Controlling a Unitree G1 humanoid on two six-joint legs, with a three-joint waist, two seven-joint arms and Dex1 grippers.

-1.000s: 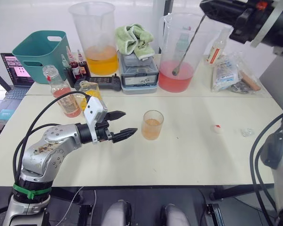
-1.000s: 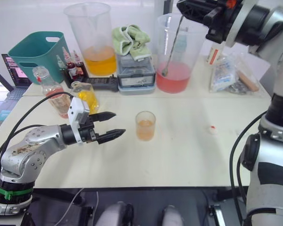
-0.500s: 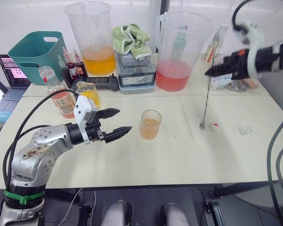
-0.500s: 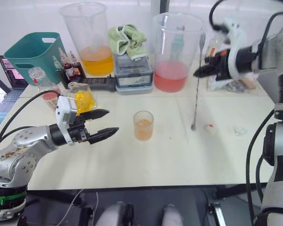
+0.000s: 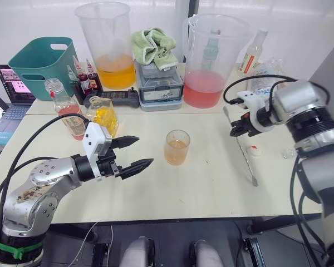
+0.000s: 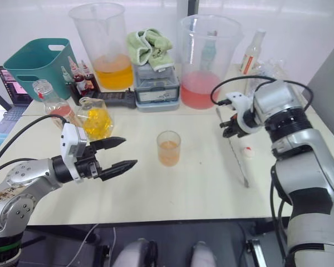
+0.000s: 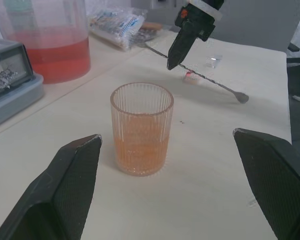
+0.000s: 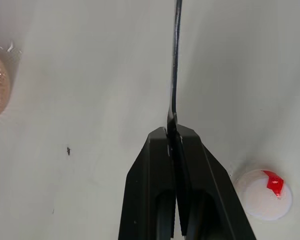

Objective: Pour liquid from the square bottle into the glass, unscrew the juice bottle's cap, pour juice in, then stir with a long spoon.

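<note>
The glass (image 5: pixel 177 147), ribbed and holding orange liquid, stands mid-table. My left gripper (image 5: pixel 145 149) is open, its fingers pointing at the glass from the left, a short gap away. My right gripper (image 5: pixel 234 132) is shut on the stem of the long spoon (image 5: pixel 245 158). The spoon slants down right of the glass, its bowl (image 7: pixel 241 97) at the tabletop. The juice bottle's cap (image 5: pixel 256 150) lies just beyond the spoon. The square bottle (image 5: pixel 104 114) and the uncapped juice bottle (image 5: pixel 67 114) stand behind my left arm.
Along the back stand an orange-filled pitcher (image 5: pixel 112 44), a pink-filled pitcher (image 5: pixel 209 61), a green cloth on a grey box (image 5: pixel 158 67), dropper bottles (image 5: pixel 86 78) and a teal basket (image 5: pixel 42 61). A plastic bag (image 5: pixel 267 78) and a small clear stopper (image 5: pixel 291 151) lie at right.
My right arm has come down from the pink pitcher with the spoon, which now slants low over the table right of the glass. The left gripper has stayed open, barely moving.
</note>
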